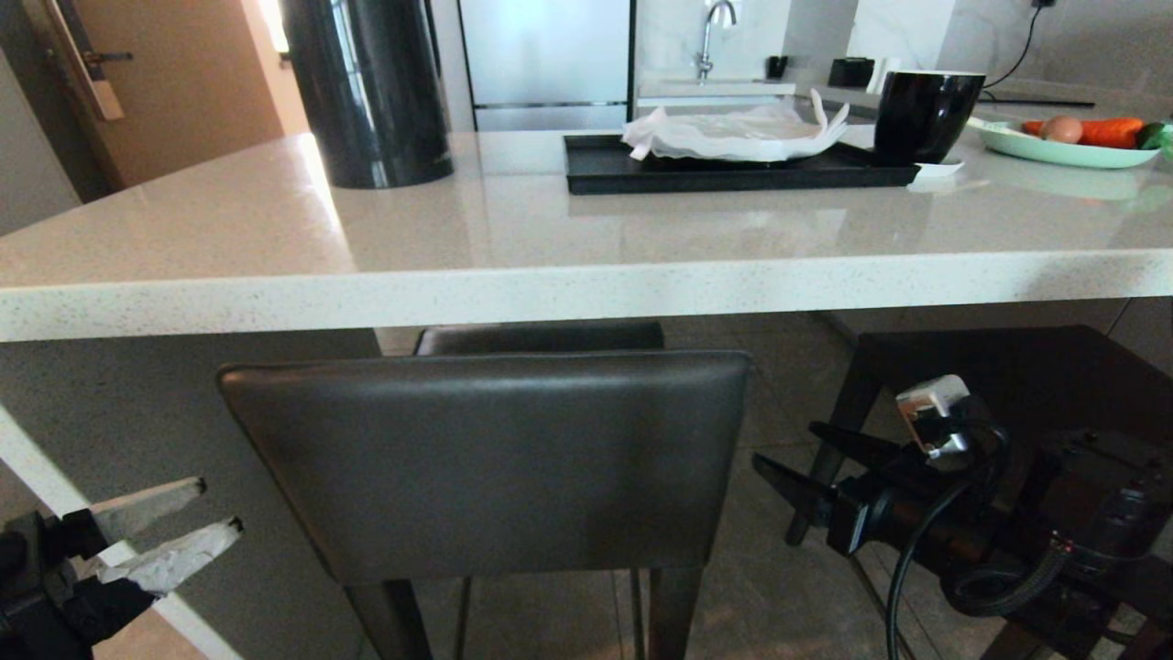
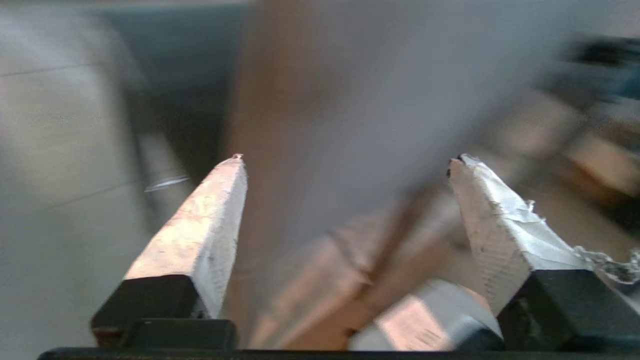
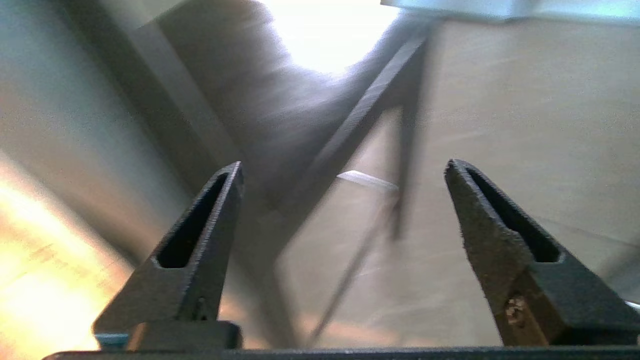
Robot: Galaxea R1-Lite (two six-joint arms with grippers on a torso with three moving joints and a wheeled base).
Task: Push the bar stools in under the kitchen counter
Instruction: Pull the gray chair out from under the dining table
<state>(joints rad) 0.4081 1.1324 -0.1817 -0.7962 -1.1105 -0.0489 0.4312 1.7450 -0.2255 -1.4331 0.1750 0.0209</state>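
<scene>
A bar stool shows its dark grey backrest in the middle of the head view, just below the thick front edge of the off-white kitchen counter, with its seat under the top. The second bar stool stands to the right, its dark seat beneath the counter. My left gripper hangs low at the left, apart from the backrest, its white-wrapped fingers open and empty. My right gripper points left between the two stools, open and empty. The right wrist view holds blurred dark stool legs and a chrome footrest bar.
On the counter stand a tall black cylinder, a black tray with crumpled white paper, a black mug and a green plate of vegetables. A white strip slants at the lower left. A sink faucet is far behind.
</scene>
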